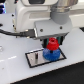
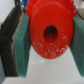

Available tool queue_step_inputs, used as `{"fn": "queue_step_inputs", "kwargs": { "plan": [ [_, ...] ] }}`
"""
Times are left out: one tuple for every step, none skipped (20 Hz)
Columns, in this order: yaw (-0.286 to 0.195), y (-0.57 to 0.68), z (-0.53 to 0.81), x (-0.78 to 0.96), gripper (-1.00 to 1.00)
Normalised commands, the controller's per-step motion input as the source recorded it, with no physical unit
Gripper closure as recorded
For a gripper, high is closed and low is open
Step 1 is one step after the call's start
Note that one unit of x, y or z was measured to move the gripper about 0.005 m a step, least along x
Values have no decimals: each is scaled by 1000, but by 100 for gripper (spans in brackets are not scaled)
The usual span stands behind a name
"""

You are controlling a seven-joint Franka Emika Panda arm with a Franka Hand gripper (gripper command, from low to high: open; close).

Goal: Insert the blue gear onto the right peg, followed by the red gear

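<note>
The red gear (image 1: 52, 45) is held between my gripper's (image 1: 52, 43) two fingers, directly above the blue gear (image 1: 50, 54). The blue gear lies flat on the right part of the grey black-framed plate (image 1: 33, 59). The right peg is hidden under the gears. The plate's other peg (image 1: 37, 58) stands bare as a small dark post. In the wrist view the red gear (image 2: 50, 27) fills the middle, its centre hole facing the camera. Green pads (image 2: 21, 47) press on both of its sides. The blue gear shows only through the red gear's centre hole in the wrist view.
The plate rests on a white table (image 1: 15, 70). A dark cable (image 1: 17, 33) runs into the side of the gripper housing at the exterior view's left. The arm's white body (image 1: 37, 15) fills the upper part of the exterior view.
</note>
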Motion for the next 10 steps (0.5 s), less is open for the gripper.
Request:
{"fn": "queue_step_inputs", "kwargs": {
  "plan": [
    [0,5,-64,184,100],
    [0,-14,14,247,100],
    [0,-11,-55,207,100],
    [0,19,-89,176,100],
    [0,-4,-137,198,100],
    [0,-14,-33,196,100],
    [0,-19,-27,247,100],
    [0,-13,-47,208,100],
    [0,-2,-25,242,100],
    [0,31,89,248,100]
  ]
}}
